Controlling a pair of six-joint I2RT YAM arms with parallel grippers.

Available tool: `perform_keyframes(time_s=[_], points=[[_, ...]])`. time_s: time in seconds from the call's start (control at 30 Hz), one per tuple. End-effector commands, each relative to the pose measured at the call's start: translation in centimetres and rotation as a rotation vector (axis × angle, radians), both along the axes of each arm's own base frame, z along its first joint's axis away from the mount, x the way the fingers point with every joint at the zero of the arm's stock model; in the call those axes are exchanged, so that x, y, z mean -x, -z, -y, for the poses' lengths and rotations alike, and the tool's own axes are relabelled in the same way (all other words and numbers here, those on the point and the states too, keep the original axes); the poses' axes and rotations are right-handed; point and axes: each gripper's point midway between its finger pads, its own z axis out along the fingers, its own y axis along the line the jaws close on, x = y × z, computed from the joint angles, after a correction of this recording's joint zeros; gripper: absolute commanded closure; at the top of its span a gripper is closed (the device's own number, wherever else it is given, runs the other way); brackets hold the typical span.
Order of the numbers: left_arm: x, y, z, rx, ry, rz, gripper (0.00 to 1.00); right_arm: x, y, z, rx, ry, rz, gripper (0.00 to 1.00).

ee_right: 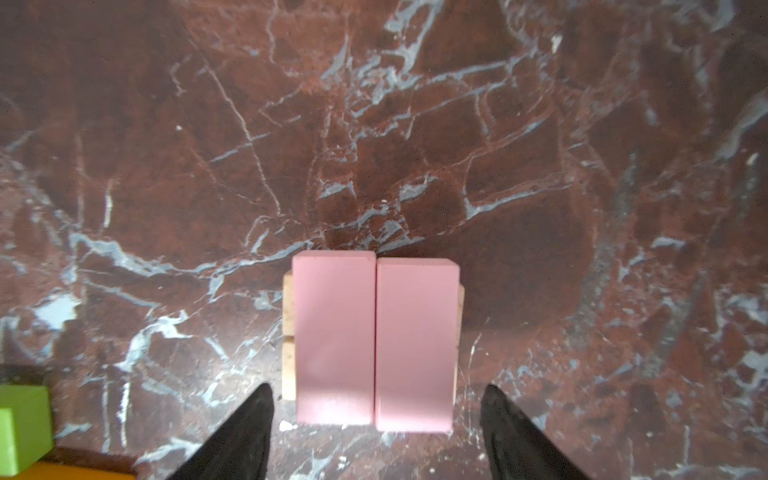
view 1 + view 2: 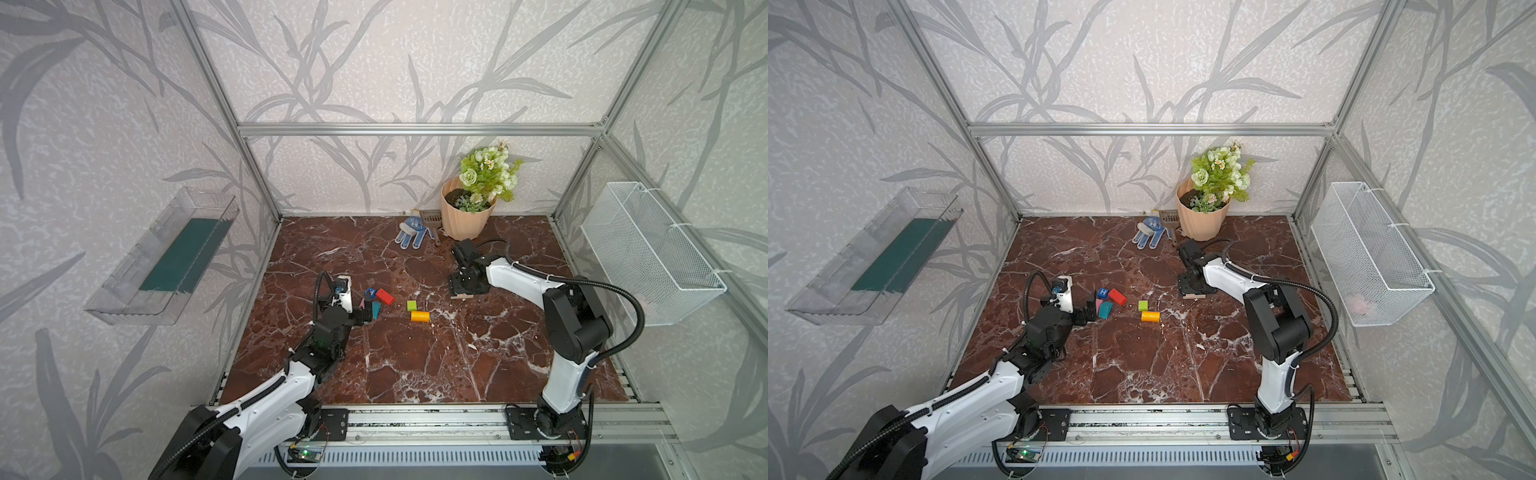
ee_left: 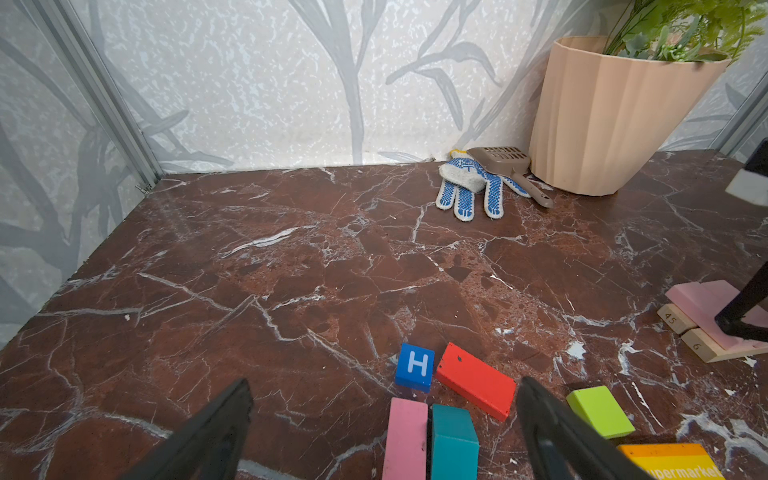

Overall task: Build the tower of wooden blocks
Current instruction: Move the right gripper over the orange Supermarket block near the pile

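On the marble table [image 2: 415,365], in both top views: the right gripper [image 2: 463,291] hangs over the tower [image 2: 461,296] and hides all but a tan edge. Loose wood blocks [image 2: 412,306] lie mid-table by the left gripper [image 2: 366,311].

Left wrist view: the left gripper's jaws are spread. A pink block [image 3: 405,436] and a teal block [image 3: 453,440] lie untouched between them, with the blue H cube [image 3: 414,365] and red block [image 3: 476,384] beyond.

Right wrist view, the one showing the tower's top most clearly: two pink blocks [image 1: 332,332] sit side by side on tan blocks [image 1: 288,332]. The right jaws are spread clear of both sides.
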Motion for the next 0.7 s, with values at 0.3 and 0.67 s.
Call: perform_keyframes(time_s=[0.3,0.67], points=[[-0.1,0.0,0.1,0.0,-0.001,0.005,0.01,7.1,-10.7,-6.1,-0.069,-0.33,0.336,0.16],[0.2,-0.1,0.1,0.006,0.007,0.013,0.01,12.5,-10.5,-10.9,-0.304,-0.639,0.558,0.05]])
